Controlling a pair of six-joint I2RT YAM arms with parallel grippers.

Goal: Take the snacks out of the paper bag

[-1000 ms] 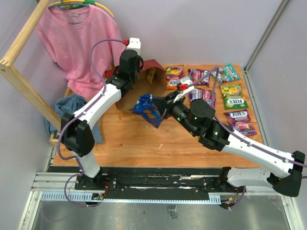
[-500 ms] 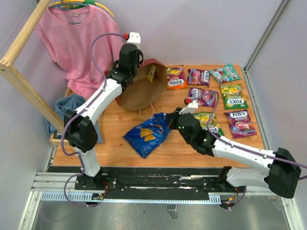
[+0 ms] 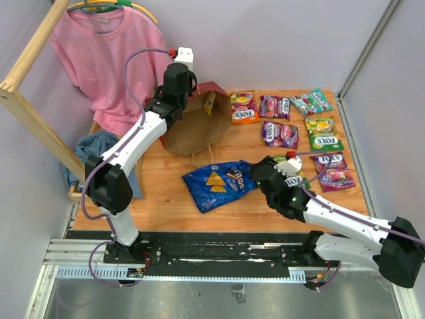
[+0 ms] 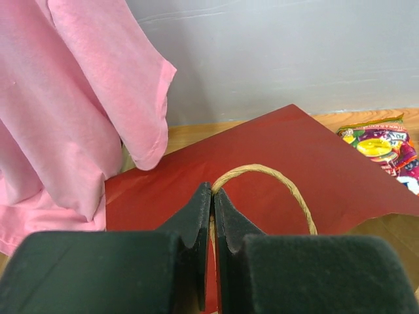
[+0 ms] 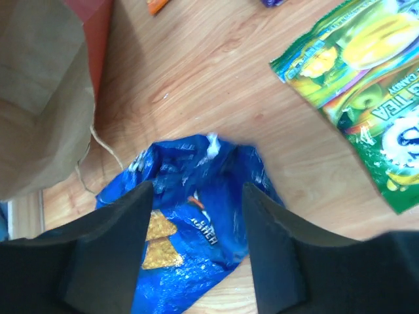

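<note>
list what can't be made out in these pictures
- Paper bag, top view: left arm and its own folds hide whether snacks remain inside.
- Green packet: right arm covers most in top view; right wrist view's edge cuts it.
- Left end effector, left wrist view: shut pads hide whether handle or paper is pinched.
- Doritos bag, right wrist view: cut by bottom edge.

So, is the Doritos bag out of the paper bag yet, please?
Out: the Doritos bag lies on the table, beside the paper bag.
</note>
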